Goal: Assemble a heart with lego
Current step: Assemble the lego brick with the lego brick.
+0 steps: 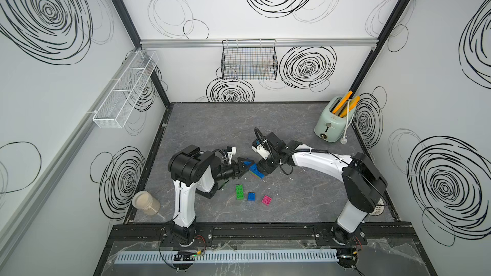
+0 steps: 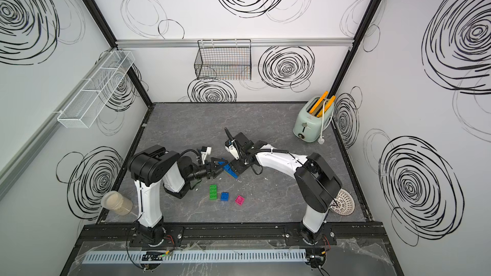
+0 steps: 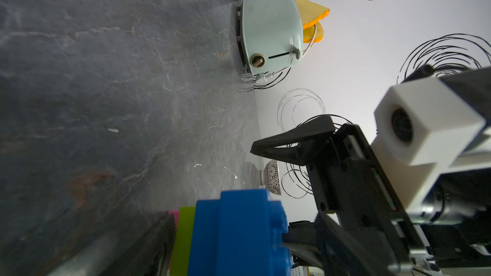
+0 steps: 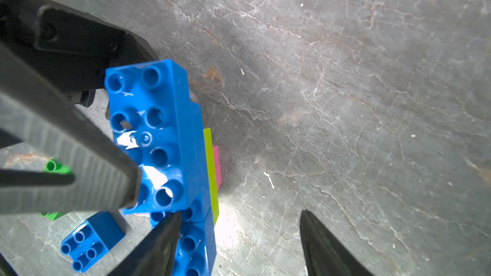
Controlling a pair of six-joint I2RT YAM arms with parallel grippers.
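Heart (image 1: pixel 256 171) is part-built: pink row lowest, then lime, then two blue rows, studs up. It sits mid-bench between the two arms, well in from every bench (image 1: pixel 212 128) edge. I can't tell if the pink row lies flat on the surface.

Left end effector (image 1: pixel 248 168) is spread, one finger on each side of the top blue brick's end. From the right wrist view I can't tell whether the ribbed pad (image 4: pixel 87 176) touches the brick.

Right end effector (image 4: pixel 240 212) is spread too and grips nothing. One fingertip overlaps the lower blue row; its mate hangs over bare bench, well off the lime edge.

Loose lego toward the front: green oblong (image 1: pixel 240 191), blue square (image 1: pixel 251 196), pink square (image 1: pixel 266 200). They lie in a row with gaps between, near the heart and well short of the front rail.

Open room: I see bare bench from the heart back to the rear wall.

Corners are taken:
- toaster (image 1: pixel 332 123) far right, against the wall
- jar (image 1: pixel 146 203) at the left front edge, beside the left arm
- patterned bowl (image 2: pixel 344 203) at the right edge, by the right arm's base
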